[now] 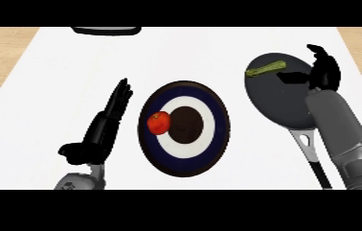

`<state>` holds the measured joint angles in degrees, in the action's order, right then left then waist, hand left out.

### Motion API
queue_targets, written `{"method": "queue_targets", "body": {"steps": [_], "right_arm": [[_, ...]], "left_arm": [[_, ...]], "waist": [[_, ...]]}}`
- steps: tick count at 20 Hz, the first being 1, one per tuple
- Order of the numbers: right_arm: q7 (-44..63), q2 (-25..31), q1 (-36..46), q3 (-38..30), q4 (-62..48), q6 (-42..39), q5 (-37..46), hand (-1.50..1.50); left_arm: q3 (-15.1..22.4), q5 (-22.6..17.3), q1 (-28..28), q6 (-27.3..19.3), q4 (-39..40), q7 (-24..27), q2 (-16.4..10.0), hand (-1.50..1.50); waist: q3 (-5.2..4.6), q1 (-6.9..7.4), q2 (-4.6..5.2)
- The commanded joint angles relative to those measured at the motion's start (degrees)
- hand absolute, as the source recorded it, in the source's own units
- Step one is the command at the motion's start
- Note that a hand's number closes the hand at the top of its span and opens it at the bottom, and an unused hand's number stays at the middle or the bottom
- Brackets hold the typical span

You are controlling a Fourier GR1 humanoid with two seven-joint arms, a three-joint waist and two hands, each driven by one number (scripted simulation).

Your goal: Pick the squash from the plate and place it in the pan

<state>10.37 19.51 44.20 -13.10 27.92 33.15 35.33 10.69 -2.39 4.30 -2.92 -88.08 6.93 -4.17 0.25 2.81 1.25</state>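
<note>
Head view: slender squash (265,68), round pan (276,108)

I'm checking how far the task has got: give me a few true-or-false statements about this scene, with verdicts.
1. The squash lies in the pan. True.
2. The plate holds nothing. False: a red fruit lies on it.
3. The right hand holds the squash. False: the hand is over the pan's right rim, apart from the squash.
4. The left hand is open, left of the plate. True.
</note>
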Motion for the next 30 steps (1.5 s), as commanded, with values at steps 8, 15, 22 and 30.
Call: {"method": "queue_targets", "body": {"steps": [8,15,22,30], "right_arm": [[-26.24,0.23,-2.25,-15.34,1.85,2.33,-17.93,-1.5],[-30.35,-1.17,-10.2,-17.54,11.17,-12.93,-27.57,-1.5],[-29.69,-5.57,-25.29,-12.39,28.03,-23.7,-31.12,-1.5],[-30.73,-6.68,-42.43,-10.11,45.69,-28.05,-33.79,-1.5]], "left_arm": [[-2.07,-0.87,0.35,0.89,-0.94,-2.05,-1.52,0.0],[-2.41,-0.08,-1.76,-0.42,1.68,1.44,0.35,0.0],[-3.49,-0.35,-4.61,1.31,0.79,2.57,-1.25,0.0],[-3.98,0.08,-1.2,1.27,-1.89,-2.57,-0.48,0.0]], "waist": [[-0.08,-1.7,-0.68],[-0.27,-3.75,-1.49],[-0.32,-3.69,-1.56],[-0.26,-3.22,-1.33]]}}
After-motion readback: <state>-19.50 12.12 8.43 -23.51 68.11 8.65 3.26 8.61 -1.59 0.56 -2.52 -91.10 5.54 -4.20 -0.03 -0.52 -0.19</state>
